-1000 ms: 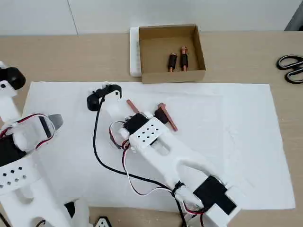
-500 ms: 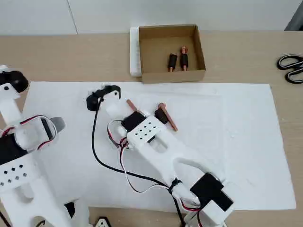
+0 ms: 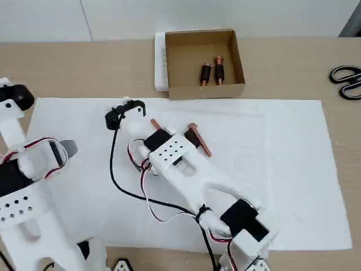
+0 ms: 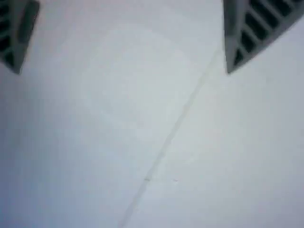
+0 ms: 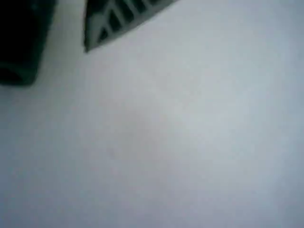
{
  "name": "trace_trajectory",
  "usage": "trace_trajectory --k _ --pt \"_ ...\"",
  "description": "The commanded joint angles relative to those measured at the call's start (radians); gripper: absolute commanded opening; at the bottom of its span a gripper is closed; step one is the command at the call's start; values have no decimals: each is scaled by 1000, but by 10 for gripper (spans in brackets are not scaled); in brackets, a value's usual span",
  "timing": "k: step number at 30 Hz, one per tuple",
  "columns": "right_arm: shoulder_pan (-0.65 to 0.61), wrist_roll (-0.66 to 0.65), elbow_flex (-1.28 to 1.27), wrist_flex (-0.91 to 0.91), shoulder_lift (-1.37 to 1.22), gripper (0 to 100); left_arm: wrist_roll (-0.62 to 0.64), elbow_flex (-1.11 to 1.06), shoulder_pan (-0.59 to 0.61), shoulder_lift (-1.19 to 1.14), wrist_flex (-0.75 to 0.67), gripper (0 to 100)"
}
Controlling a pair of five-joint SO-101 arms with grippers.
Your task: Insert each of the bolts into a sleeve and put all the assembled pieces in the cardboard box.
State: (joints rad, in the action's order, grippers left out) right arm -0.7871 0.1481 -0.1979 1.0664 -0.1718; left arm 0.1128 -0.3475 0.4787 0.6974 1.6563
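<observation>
Bright, even light covers the surface (image 3: 84, 68); faint soft shadows sit inside the cardboard box (image 3: 206, 90). Both wrist views look dimmer.

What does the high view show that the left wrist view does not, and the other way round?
The high view adds the cardboard box with two assembled pieces inside, and scissors on the table. The left wrist view adds a close look at the left gripper, which is open. Both share the white paper.
</observation>
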Motion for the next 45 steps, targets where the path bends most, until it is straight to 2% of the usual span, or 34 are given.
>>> trace_trajectory --k 1,8,17,45 --pt "7 3 26 -10 5 214 -3 5 2 14 -3 261" --pt "7 3 21 -13 -1 200 -3 5 2 14 -3 261" --pt "4 3 20 -13 -2 101 -3 2 0 14 -3 261" --pt "-58 5 5 -8 -137 100 -3 2 2 14 -3 261"
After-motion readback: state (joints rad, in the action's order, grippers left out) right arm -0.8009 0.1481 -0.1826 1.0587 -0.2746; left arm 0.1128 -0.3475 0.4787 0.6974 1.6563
